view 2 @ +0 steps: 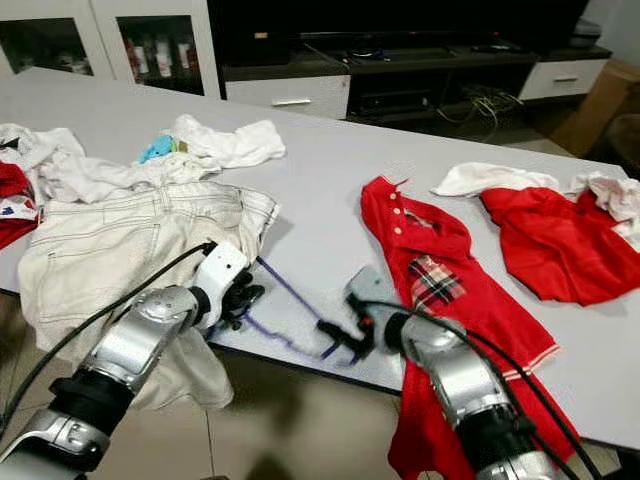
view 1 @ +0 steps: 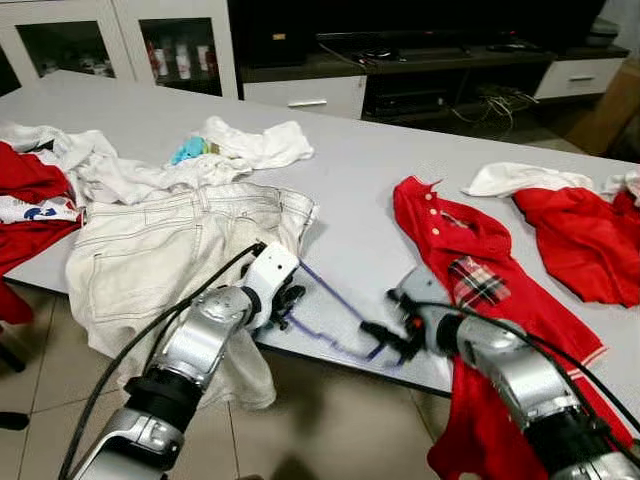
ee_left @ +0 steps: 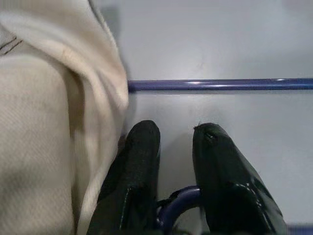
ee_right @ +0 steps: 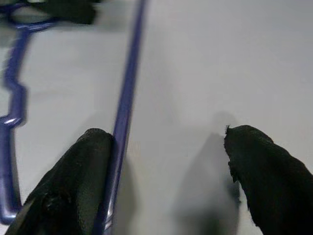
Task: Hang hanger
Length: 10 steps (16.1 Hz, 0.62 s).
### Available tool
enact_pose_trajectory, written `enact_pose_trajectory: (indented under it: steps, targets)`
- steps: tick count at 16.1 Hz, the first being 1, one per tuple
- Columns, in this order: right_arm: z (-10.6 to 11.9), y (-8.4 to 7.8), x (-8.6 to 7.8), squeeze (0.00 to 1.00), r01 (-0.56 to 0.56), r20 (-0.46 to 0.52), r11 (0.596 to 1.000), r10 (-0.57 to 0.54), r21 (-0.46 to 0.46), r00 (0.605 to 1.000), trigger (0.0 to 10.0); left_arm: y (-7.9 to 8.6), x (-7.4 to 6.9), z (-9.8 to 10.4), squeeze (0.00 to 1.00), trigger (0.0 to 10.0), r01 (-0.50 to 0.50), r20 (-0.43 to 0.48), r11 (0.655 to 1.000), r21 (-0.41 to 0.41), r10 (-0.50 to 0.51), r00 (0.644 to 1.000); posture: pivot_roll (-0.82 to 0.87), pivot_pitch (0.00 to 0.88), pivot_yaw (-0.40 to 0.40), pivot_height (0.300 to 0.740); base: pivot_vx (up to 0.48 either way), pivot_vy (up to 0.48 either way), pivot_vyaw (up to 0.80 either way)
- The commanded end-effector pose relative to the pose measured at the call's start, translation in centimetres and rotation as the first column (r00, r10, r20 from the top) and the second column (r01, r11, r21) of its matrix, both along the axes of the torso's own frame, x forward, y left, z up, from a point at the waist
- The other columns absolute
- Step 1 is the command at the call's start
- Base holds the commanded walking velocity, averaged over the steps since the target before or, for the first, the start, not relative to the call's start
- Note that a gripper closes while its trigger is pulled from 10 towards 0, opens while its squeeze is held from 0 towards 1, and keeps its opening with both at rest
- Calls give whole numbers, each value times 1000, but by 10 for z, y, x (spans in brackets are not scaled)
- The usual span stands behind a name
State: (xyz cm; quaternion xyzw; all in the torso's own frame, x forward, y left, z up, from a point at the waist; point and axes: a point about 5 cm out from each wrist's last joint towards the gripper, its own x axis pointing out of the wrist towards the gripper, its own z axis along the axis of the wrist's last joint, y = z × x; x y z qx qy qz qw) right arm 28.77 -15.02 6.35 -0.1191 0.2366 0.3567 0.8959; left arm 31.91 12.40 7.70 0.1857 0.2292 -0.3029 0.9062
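A thin purple wire hanger (view 1: 335, 293) lies flat on the grey table (view 1: 350, 170) close to its front edge. My left gripper (view 1: 290, 305) is at the hanger's left end, beside the beige trousers (view 1: 170, 250). Its fingers (ee_left: 142, 147) stand close together with a curved piece of the purple wire (ee_left: 178, 200) between them. The hanger's straight bar (ee_left: 220, 84) runs just beyond the tips. My right gripper (view 1: 385, 335) is moving at the hanger's right end, low over the table and open. One of its fingers (ee_right: 83, 166) touches the purple bar (ee_right: 129, 83); the other stands well apart.
A red polo shirt (view 1: 470, 260) hangs over the table's front edge right of the hanger. White clothes (view 1: 250, 145) and red clothes (view 1: 580, 235) lie further back and to the sides. Cabinets (view 1: 300, 95) stand behind the table.
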Motion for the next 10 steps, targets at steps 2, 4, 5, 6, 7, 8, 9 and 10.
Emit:
enact_pose_trajectory:
  steps: [2, 4, 5, 6, 7, 8, 9, 10]
  targets:
    - [-3, -28, 5, 0, 149, 3, 985, -149, -88, 989, 10000, 21, 6, -4, 0, 10000, -90, 8, 992, 84, 90, 996, -47, 0, -6, 740, 0, 0, 0]
    - [-6, -26, 1, 0, 110, -26, 991, -112, -83, 993, 10000, 26, 10, 1, 0, 10000, -119, 37, 990, 73, 117, 992, -42, 0, -9, 740, 0, 0, 0]
    - [-11, -26, -2, 0, 93, -52, 990, -99, -103, 994, 10000, 27, 12, 3, 0, 10000, -122, 44, 990, 71, 119, 992, -42, 0, -9, 740, 0, 0, 0]
    - [-15, -27, -4, 0, 94, -68, 988, -103, -125, 992, 10000, 27, 13, 3, 0, 10000, -127, 46, 989, 73, 124, 991, -43, 0, -8, 740, 0, 0, 0]
    - [-18, -29, -4, 0, 110, -79, 985, -121, -135, 989, 10000, 28, 13, 3, 0, 10000, -132, 46, 988, 75, 129, 991, -43, 0, -8, 740, 0, 0, 0]
    - [-20, -32, -5, 0, 130, -93, 981, -144, -145, 985, 10000, 28, 13, 2, 0, 10000, -135, 44, 987, 82, 132, 990, -43, 0, -8, 740, 0, 0, 0]
    - [-20, -38, -6, 0, 147, -101, 976, -164, -160, 981, 10000, 32, 12, -1, 0, 10000, -141, 36, 985, 99, 138, 990, -47, 0, -5, 740, 0, 0, 0]
    - [-19, -42, -6, 0, 153, -102, 974, -171, -166, 980, 10000, 34, 11, -3, 0, 10000, -146, 33, 983, 109, 143, 989, -47, 0, -5, 740, 0, 0, 0]
